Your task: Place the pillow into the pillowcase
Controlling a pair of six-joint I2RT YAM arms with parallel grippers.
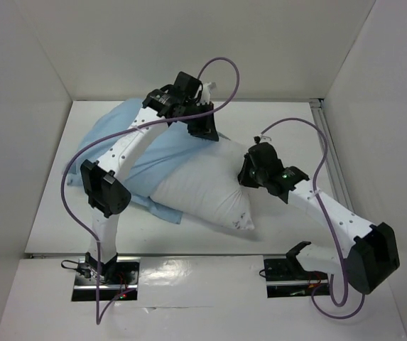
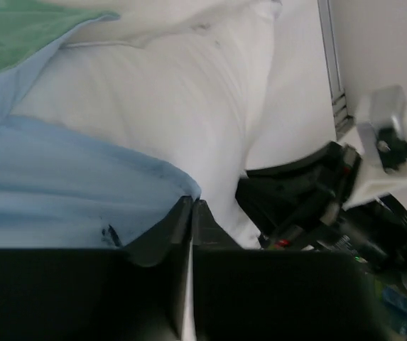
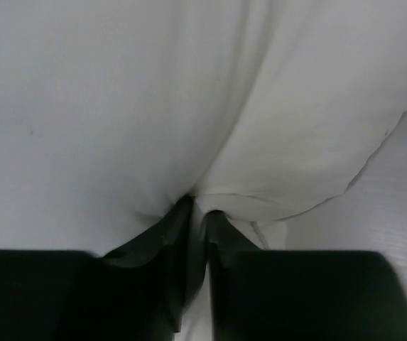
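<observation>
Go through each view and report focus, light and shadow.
Top external: even bright light, sharp, with a soft shadow under the pillow. Left wrist: the left gripper and the right arm are blurred, the pillowcase clearer. Right wrist: the right gripper is dark and soft-edged, the pillow flat and low in contrast.

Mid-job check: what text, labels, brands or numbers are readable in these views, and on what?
No readable text in any view.
pillow: tiny dark marks at its near corner in the top view, too small to read.
pillowcase: a dark smudge in the left wrist view, blurred, illegible.
</observation>
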